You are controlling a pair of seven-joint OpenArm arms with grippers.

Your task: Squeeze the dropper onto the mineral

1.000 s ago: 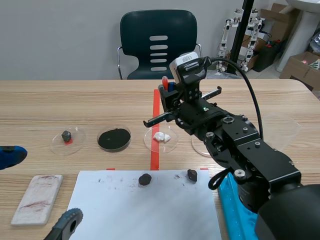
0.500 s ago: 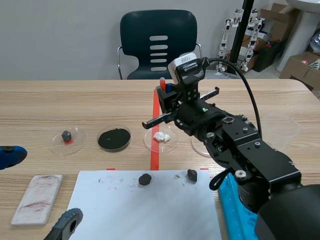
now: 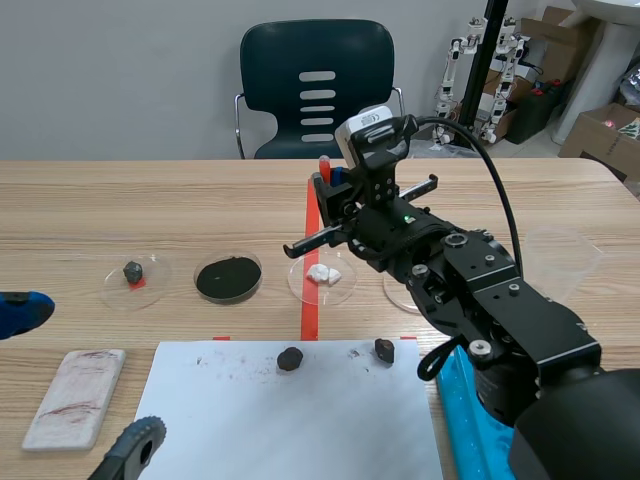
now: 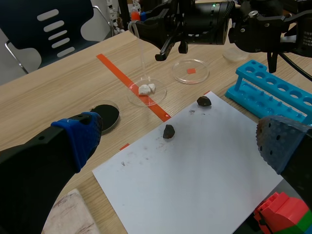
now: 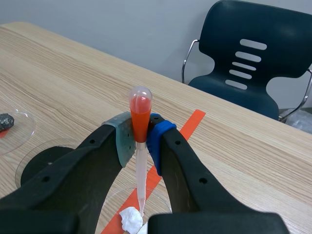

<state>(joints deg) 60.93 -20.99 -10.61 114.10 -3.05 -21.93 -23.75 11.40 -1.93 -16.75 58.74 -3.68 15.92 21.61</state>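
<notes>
Hovering over the white mineral (image 5: 130,220), right fingers (image 5: 157,138) clamped on upright dropper (image 5: 140,119), left fingers (image 4: 79,140) spread wide, raised.

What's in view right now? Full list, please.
dropper: 1, clear with orange-red bulb, in right gripper, tip just above white mineral
white mineral: small cluster, white, in dish on the tape line
petri dishes: 4, clear, row across table; others hold dark stone, black powder, red square
dark rocks: 2, dark, on paper
paper: 1, white, near edge
streak tile: 1, white with reddish marks, beside paper
tube rack: 1, blue, beside right arm
chair: 1, dark teal, behind table
left gripper: open, raised near edge
right gripper: shut on dropper
</notes>
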